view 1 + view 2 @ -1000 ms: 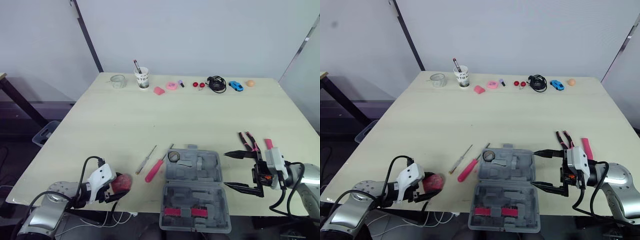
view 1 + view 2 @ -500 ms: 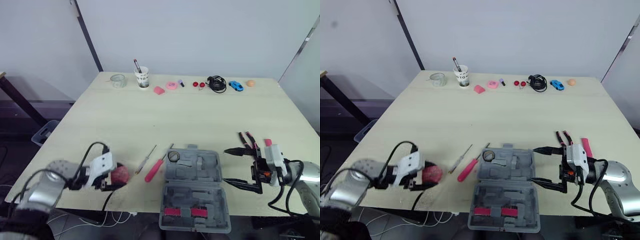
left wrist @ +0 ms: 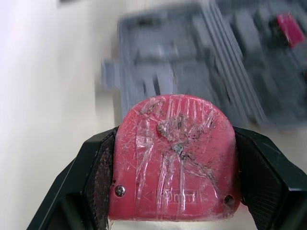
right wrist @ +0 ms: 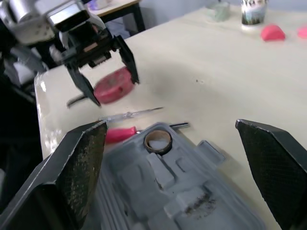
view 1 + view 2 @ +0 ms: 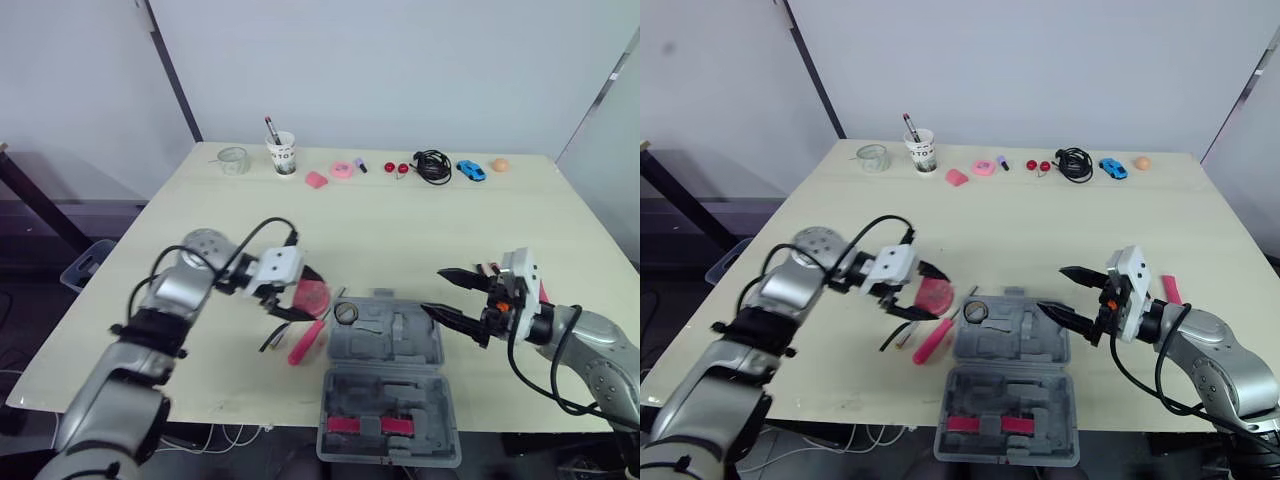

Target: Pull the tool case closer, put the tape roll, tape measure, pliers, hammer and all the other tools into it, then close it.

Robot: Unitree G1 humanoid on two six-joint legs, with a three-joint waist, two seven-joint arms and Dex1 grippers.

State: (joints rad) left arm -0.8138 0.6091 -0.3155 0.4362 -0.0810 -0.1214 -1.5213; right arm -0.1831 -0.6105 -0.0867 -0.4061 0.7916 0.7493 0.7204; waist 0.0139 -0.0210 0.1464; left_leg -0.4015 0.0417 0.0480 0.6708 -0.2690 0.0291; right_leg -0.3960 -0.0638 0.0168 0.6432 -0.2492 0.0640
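Your left pincer [image 5: 312, 297] is clamped on the red, rounded plastic tape measure [image 3: 175, 158], one black finger on each side of its body. It holds the tape measure over the pale wooden counter [image 5: 400, 220], just beside the far-left corner of the grey plastic tool case [image 5: 400, 385].

The case lies open and flat near the counter's front edge, between your two arms. The small dark tape roll [image 4: 158, 140] sits in a round recess in the far-left corner of the case's far half. Two pink strips [image 5: 362, 425] show in the near half.

Your right pincer [image 5: 432, 291] is spread wide and holds nothing. It hangs over the right edge of the case's far half, fingers pointing towards the left pincer.

A pink-handled screwdriver [image 5: 303, 345] lies on the counter just beside the case's left edge, below the held tape measure. A slim silvery screwdriver [image 4: 130, 114] lies on the counter near it.

A pink handle [image 5: 1170, 290] shows on the counter just behind your right wrist; you cannot tell from here which tool it belongs to.

Along the far edge of the counter, well apart from the case, stand a clear glass jar [image 5: 233, 160], a white paper cup [image 5: 283, 155] with a pen in it, a coil of black cable [image 5: 432, 165] and a small blue toy car [image 5: 471, 170].
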